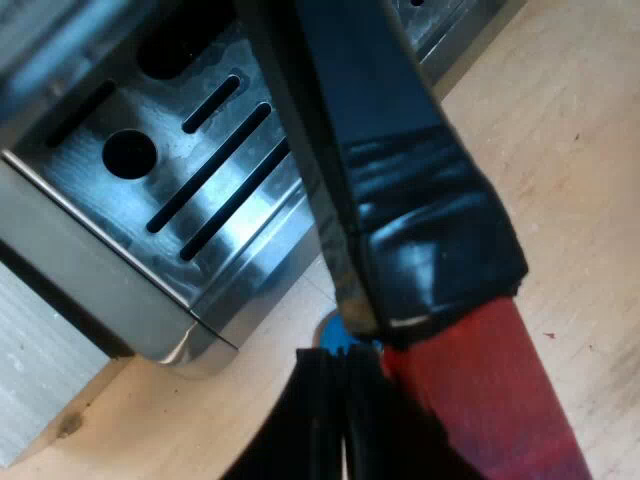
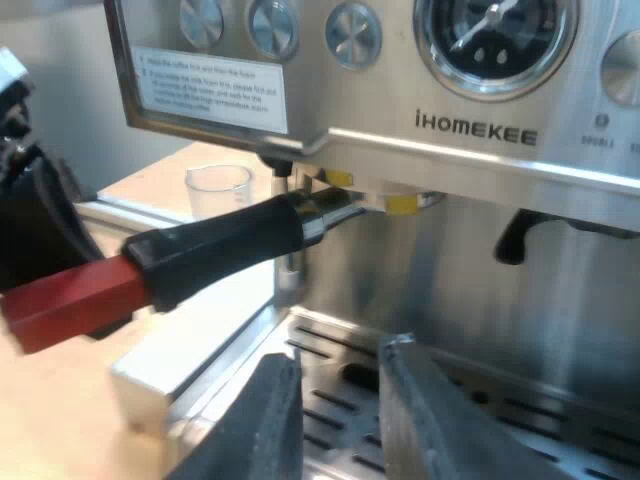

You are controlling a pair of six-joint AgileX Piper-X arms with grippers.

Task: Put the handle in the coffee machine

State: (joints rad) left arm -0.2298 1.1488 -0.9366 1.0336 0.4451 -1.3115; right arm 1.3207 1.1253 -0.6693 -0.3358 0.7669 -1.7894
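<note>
Closest to the left wrist camera runs one portafilter handle [image 1: 420, 220], dark along its length and ending in one red end [image 1: 500, 410]. My left gripper [image 1: 340, 420] is shut and empty beside it, its black fingers [image 1: 315, 430] near the handle where the dark part meets the red. Beneath lies the espresso machine's steel drip tray [image 1: 120, 270], with one round hole and three long slots side by side near it. One corner of the tray sits over the wooden table [image 1: 570, 150]. On the table just off that corner shows one small blue patch [image 1: 335, 338], too hidden to name.

Nearest in the right wrist view, my right gripper [image 2: 340, 400] hangs released and empty, its two fingers [image 2: 265, 425] parted above the tray's slotted grid [image 2: 470, 410]. Beyond them stands one espresso machine [image 2: 470, 135] with one pressure gauge [image 2: 495, 35] and three round knobs [image 2: 352, 35] in a row beside it. The handle [image 2: 220, 245] reaches out level from the machine's front, its metal neck [image 2: 325, 210] up under the brew head. The left gripper [image 2: 35, 225] is at the red end [image 2: 70, 300]. One measuring glass [image 2: 218, 188] stands upright on the table [image 2: 150, 175], beyond the handle, near the machine's corner.
</note>
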